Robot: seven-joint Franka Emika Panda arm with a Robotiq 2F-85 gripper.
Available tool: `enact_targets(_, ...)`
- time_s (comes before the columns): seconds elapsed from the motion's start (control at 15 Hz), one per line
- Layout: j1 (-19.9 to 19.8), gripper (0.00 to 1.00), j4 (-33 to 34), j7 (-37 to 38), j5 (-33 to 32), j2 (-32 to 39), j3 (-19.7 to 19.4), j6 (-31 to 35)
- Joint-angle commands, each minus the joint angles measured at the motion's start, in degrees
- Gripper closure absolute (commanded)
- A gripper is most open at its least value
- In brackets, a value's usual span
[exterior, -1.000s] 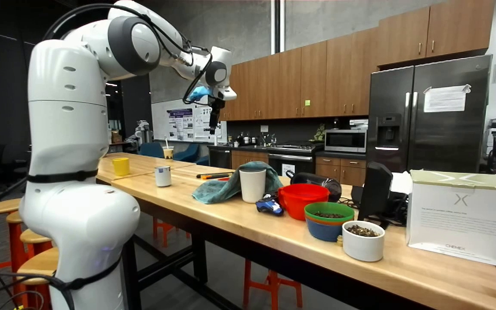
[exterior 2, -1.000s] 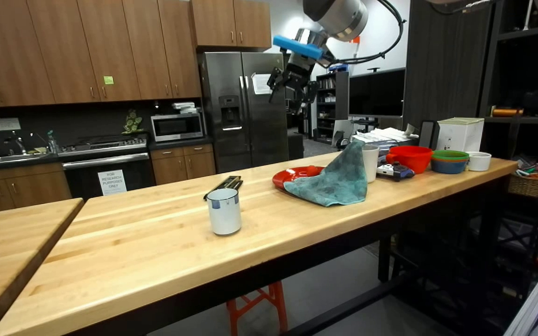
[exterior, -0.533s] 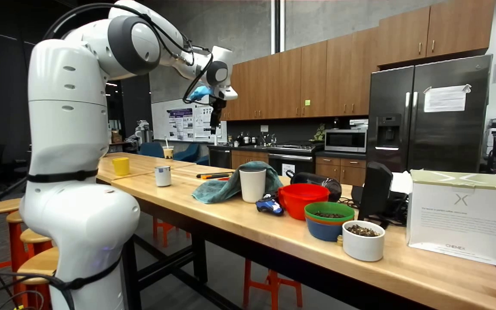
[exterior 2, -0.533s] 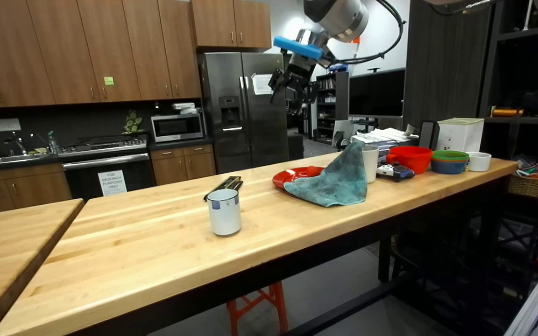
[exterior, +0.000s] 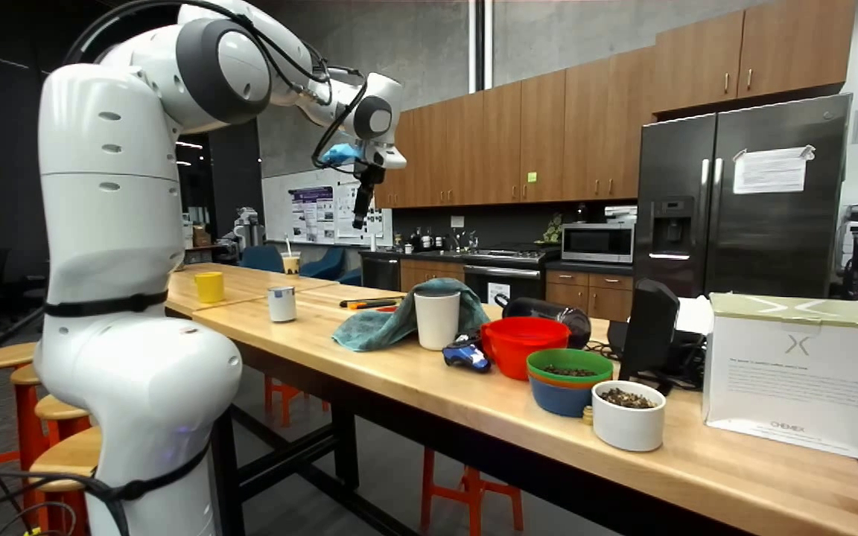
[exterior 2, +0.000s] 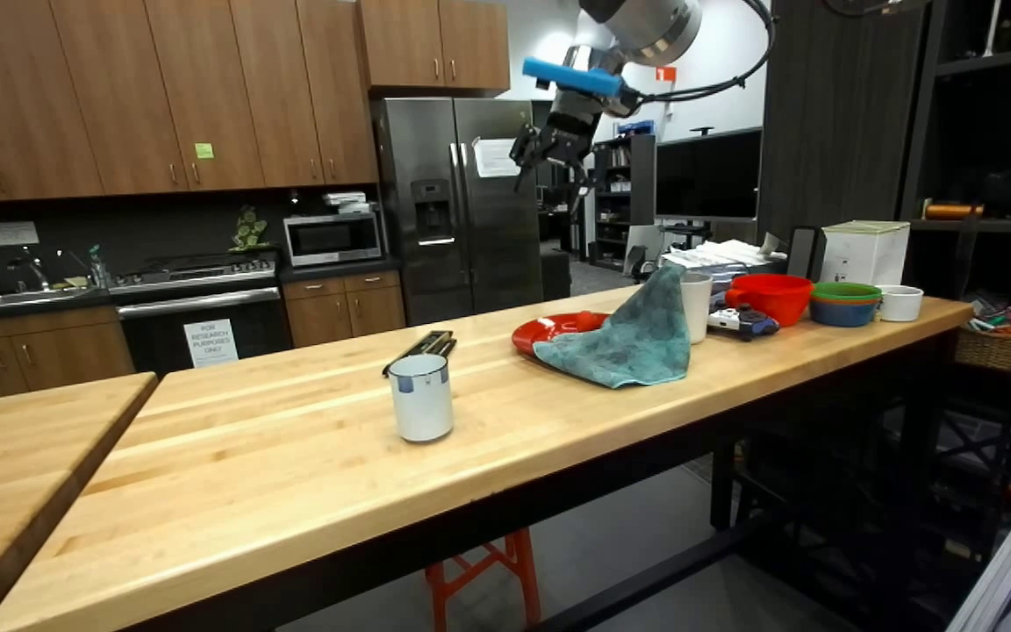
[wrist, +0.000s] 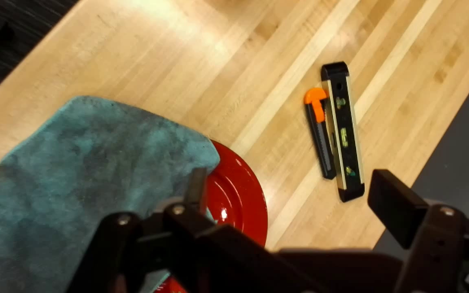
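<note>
Jaws: They were open, with the fingertips [wrist: 393, 199] spread wide and nothing between them. In both exterior views they hung well above the desk [exterior 2: 251, 478] and touched nothing.
Level [wrist: 343, 131]: It lay on the desk, below the jaws. In the wrist view it appeared between the two fingertips, mostly higher than them, and closer to the one on the right of that view. Its long axis was almost square to the line which joined the fingertips, with the lower end turned slightly to the right.
Cutter [wrist: 321, 136]: It lay along the left side of the level in the same view, nearly parallel, its orange end pointing up the view. The two seemed to touch.
Cloth [wrist: 96, 175]: It lay on the left of the wrist view, partly over the plate [wrist: 242, 199], and the fingertip of that side appeared in front of its border.
Mug [exterior 2: 422, 399]: It stood upright near the level, and in this exterior view it covered one end of the level and cutter.
Arm [exterior: 112, 231]: It was the only one near these things, so no other could be nearer.
Under the cloth: A large part of the plate was hidden.
Bottom of the wrist view: The dark jaws covered much, and the cloth was cut off there.
Height of the jaws: They were well above the desk, so which thing was nearest could not be told for certain.
</note>
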Motion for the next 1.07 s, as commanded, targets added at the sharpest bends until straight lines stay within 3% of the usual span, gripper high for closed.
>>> enact_targets(0.0, 0.01, 0.0, -1.9, -2.42, 1.64, -4.11, 0.18, -4.52)
enact_targets(1.0, 0.66, 0.0, -0.42, -2.64, 0.6, -4.38, 1.3, -6.66)
